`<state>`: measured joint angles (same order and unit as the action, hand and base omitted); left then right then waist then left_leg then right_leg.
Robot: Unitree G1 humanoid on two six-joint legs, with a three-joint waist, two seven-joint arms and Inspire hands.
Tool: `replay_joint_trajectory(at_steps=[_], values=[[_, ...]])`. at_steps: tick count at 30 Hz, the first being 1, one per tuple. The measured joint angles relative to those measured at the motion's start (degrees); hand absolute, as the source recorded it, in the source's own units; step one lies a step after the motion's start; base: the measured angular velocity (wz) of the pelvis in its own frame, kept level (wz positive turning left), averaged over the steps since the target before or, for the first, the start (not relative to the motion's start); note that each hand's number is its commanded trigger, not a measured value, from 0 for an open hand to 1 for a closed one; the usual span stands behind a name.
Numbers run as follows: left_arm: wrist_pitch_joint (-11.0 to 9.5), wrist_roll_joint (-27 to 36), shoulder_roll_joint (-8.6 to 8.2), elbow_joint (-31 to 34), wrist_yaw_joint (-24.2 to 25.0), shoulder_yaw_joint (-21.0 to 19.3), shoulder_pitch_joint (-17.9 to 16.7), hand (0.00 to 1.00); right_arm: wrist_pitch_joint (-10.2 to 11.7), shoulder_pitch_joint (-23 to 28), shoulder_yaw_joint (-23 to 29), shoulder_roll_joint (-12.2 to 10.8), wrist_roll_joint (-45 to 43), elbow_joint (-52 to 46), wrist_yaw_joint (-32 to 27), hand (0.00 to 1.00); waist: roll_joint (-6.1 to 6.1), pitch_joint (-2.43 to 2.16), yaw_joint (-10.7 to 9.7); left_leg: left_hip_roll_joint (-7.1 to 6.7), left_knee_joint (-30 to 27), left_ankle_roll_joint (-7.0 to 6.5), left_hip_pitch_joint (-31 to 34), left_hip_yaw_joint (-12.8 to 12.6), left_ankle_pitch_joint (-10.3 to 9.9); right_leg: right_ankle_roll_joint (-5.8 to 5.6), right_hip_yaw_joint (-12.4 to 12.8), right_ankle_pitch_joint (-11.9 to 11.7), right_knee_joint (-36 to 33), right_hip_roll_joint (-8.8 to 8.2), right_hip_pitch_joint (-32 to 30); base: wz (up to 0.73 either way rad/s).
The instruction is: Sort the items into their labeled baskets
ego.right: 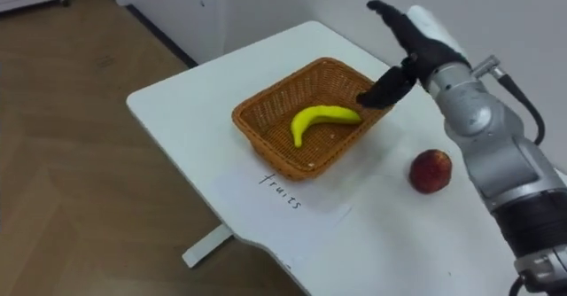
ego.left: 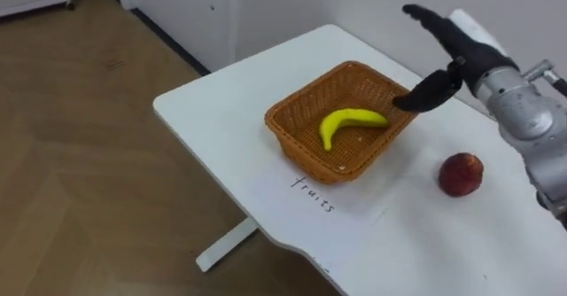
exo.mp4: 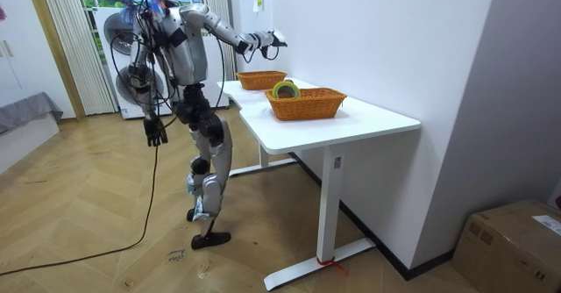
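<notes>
A paper sheet (ego.left: 341, 209) lying on the white table (ego.left: 213, 101) just in front of the wicker basket (ego.left: 306, 152) carries the handwritten word "fruits". The right hand (ego.left: 465, 52) hovers above the basket's far right corner, empty, fingers straight and spread, thumb angled down toward the rim. A banana (ego.left: 350, 119) lies in the basket, a red fruit (ego.left: 461, 174) sits on the table to its right, and the left hand (exo.mp4: 156, 133) hangs at the robot's side.
</notes>
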<state>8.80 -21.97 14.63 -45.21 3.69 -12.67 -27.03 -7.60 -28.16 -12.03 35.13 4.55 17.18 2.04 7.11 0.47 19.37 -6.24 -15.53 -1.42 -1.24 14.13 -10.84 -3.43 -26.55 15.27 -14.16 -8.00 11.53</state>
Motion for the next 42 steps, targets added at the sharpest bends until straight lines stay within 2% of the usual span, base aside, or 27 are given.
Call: replay_joint_trajectory(at_steps=[2,4,7,9,11,15,20,25,30,36,37,42], values=[[0.2,0.0,-0.08,0.0,-0.6,0.0,0.1,0.0,0.0,0.0,0.1,0.0,1.9,0.2,-1.6,0.0,-0.82,-0.21,-0.7,0.35,0.0,-0.2,-0.9,-1.1,-0.2,-0.05,0.9,-0.2,0.2,0.15,0.5,-0.21],[0.8,0.0,-0.4,0.0,-0.8,0.2,0.5,0.0,0.1,0.0,0.1,-0.1,2.6,0.2,-2.8,0.0,-2.37,-0.73,-1.5,0.5,0.1,-0.32,-1.5,-1.6,-0.2,-0.15,1.4,-0.5,0.4,0.2,0.9,-0.15],[0.9,0.1,-0.77,0.1,-0.8,0.6,0.6,0.0,0.1,0.0,0.1,-0.1,3.8,0.2,-4.5,0.0,-3.64,-0.82,-3.0,0.52,0.1,-0.37,-1.8,-1.9,-0.2,-0.17,1.6,-0.6,0.4,0.18,1.3,-0.03],[0.9,0.0,-0.76,0.2,-0.9,0.6,0.6,0.0,0.1,0.0,0.4,-0.1,4.5,0.1,-5.3,0.0,-3.83,-0.73,-3.7,0.56,0.2,-0.36,-1.8,-1.9,-0.2,-0.16,1.6,-0.6,0.4,0.22,1.1,0.0],[0.9,0.0,-0.81,0.2,-0.9,0.6,0.8,0.0,0.1,0.0,1.3,-0.1,4.4,0.1,-5.8,0.0,-3.65,-0.84,-4.7,0.56,0.1,-0.35,-1.5,-1.9,-0.2,-0.16,1.6,-0.6,0.5,0.23,0.7,0.0],[0.9,-0.1,-0.91,0.4,-0.9,0.6,1.0,0.0,0.1,0.1,2.5,-0.1,4.5,0.1,-7.2,0.0,-3.33,-0.9,-5.3,0.57,0.2,-0.39,-1.3,-2.2,-0.2,-0.17,1.8,-0.6,0.5,0.23,0.6,-0.01],[0.8,-0.1,-0.94,0.4,-1.0,0.6,1.7,0.0,0.5,2.6,2.5,-0.3,8.2,0.8,-7.5,0.0,-2.92,-0.56,-6.2,0.52,-0.1,-0.44,-1.9,-2.3,-0.2,-0.22,1.3,-0.7,0.6,0.14,1.5,0.05],[0.9,-0.2,-1.31,0.3,-1.2,0.7,1.7,0.0,0.5,2.7,3.2,-1.7,11.8,4.9,-7.6,0.0,-3.41,-0.17,-6.5,0.55,0.1,-0.5,-1.7,-2.4,-0.3,-0.25,1.0,-0.7,0.5,0.11,1.5,0.0],[0.9,-0.2,-1.31,0.3,-0.9,0.9,1.3,0.0,0.5,2.7,4.3,-2.1,15.5,5.1,-8.1,0.0,-3.95,-0.23,-6.3,0.56,0.1,-0.5,-2.3,-2.5,-0.3,-0.34,0.9,-0.7,0.5,0.1,2.0,0.0],[1.2,-0.2,-1.32,0.3,-0.7,1.2,0.3,0.0,0.5,4.1,4.3,-3.8,16.1,5.1,-8.6,0.0,-4.49,-0.32,-6.2,0.62,0.2,-0.54,-3.2,-2.4,-0.3,-0.38,-0.4,-0.8,0.6,0.04,2.8,0.0],[1.2,-0.2,-1.28,0.3,-0.7,1.3,-0.2,0.0,0.5,4.9,4.3,-4.4,16.0,5.2,-8.6,0.0,-4.87,-0.2,-6.2,0.6,0.2,-0.54,-3.3,-2.4,-0.3,-0.39,-0.4,-0.8,0.6,0.04,3.1,0.0],[1.4,-0.2,-1.28,-1.5,-0.7,3.9,-0.9,0.0,0.5,9.2,4.2,-7.0,15.9,7.2,-8.1,0.0,-5.03,-0.66,-5.9,0.58,0.1,-0.52,-3.3,-2.4,-0.3,-0.39,-0.4,-0.8,0.6,0.06,3.1,0.0]])
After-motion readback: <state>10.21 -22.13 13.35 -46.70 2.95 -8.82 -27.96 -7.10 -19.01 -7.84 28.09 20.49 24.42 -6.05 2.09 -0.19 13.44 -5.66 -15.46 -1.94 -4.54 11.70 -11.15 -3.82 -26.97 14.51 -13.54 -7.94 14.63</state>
